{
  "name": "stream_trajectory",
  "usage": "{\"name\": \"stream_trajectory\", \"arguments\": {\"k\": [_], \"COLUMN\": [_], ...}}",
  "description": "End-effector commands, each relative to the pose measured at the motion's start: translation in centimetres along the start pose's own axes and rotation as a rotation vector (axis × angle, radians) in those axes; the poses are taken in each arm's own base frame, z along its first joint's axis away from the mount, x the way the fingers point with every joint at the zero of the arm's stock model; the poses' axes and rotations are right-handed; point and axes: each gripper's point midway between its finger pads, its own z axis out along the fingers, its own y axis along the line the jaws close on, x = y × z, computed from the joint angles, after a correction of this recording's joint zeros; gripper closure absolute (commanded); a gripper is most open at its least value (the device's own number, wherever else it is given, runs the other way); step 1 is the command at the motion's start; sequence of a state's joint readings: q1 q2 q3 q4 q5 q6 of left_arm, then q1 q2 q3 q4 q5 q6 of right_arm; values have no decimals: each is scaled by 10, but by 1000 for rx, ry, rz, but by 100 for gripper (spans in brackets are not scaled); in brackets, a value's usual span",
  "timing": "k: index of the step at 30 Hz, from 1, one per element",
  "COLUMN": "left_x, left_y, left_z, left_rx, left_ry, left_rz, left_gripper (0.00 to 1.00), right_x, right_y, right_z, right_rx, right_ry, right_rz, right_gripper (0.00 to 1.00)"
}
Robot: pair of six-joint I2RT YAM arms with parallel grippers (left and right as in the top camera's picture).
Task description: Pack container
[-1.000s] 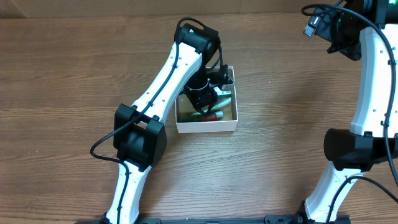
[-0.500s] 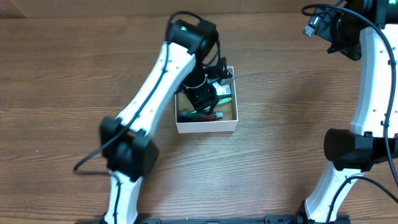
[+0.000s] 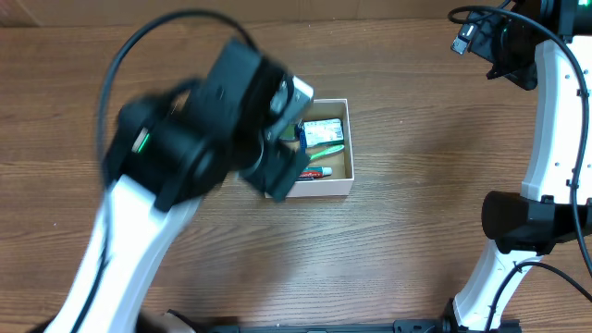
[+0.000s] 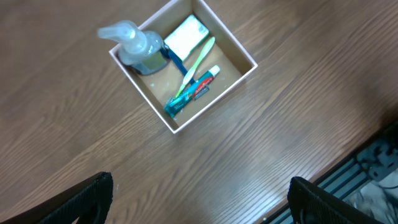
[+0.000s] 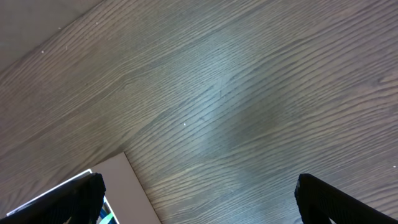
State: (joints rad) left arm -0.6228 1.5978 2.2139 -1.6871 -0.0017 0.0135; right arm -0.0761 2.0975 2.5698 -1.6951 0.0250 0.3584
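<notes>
The container [image 3: 319,188] is a shallow white box with a brown floor, at the middle of the table. In the left wrist view the container [image 4: 219,97] holds a clear pump bottle [image 4: 140,48], a green-and-white packet [image 4: 185,36], a green toothbrush [image 4: 196,62] and a toothpaste tube [image 4: 194,93]. My left gripper [image 4: 199,205] is open and empty, high above the table beside the box. In the overhead view my left arm [image 3: 231,120] is a blur over the box's left side. My right gripper [image 5: 202,202] is open and empty, far right of the container's corner [image 5: 121,186].
Bare wooden table lies all round the box. The table's front edge and a dark rail [image 4: 367,168] show at the lower right of the left wrist view. My right arm [image 3: 555,120] stands along the right side.
My left arm has lifted out of the box and swung up and left, empty. The things in the box now show. The right arm has not moved.
</notes>
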Motion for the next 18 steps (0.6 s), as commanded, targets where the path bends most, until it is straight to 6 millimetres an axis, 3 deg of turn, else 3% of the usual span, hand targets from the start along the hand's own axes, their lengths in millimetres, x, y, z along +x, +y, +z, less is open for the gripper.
{"name": "stream_trajectory", "arguments": {"k": [1, 5, 9, 13, 15, 18], "left_x": [29, 67, 99, 109, 113, 125], "left_y": [3, 9, 18, 10, 8, -18], "left_z": [-53, -73, -72, -44, -24, 25], "left_rx": [-117, -166, -195, -132, -124, -13], "left_ry": [-138, -197, -251, -336, -347, -280], "left_rz": [-139, -210, -248, -258, -241, -186], "left_gripper": [8, 8, 8, 7, 0, 0], "right_x": [0, 0, 0, 0, 0, 0], "right_y": [2, 2, 2, 2, 2, 2], "right_z": [-5, -5, -5, -5, -5, -5], "right_rx": [-10, -10, -10, -10, -10, -10], "right_ry": [-9, -9, -9, -9, -9, -9], "right_rz": [-10, -10, -10, -10, -10, -10], "right_gripper": [0, 0, 0, 0, 0, 0]}}
